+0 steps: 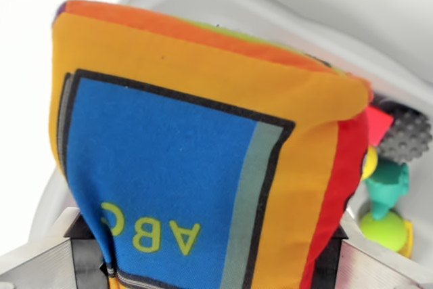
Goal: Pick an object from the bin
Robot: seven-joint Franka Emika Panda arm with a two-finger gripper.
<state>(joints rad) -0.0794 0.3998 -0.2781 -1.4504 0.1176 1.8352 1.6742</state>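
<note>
A soft fabric cube (pixel 203 153) fills most of the wrist view. Its near face is orange with a blue panel edged in black, a grey stripe and yellow-green letters "ABC" seen upside down; one side is red, the top edge orange-red. My gripper (pixel 206 262) is shut on the cube: one metal finger (pixel 40 262) shows at the lower left, the other (pixel 379 265) at the lower right, with the cloth squeezed between them. The white bin (pixel 223 1) lies behind and below the cube. The fingertips are hidden by the fabric.
At the wrist view's right, inside the bin, lie a grey bumpy ball (pixel 406 135), a teal toy (pixel 387 191) on a lime-green base (pixel 385 229), a bit of yellow (pixel 369 162) and a red-pink piece (pixel 379 125). A white surface surrounds the bin.
</note>
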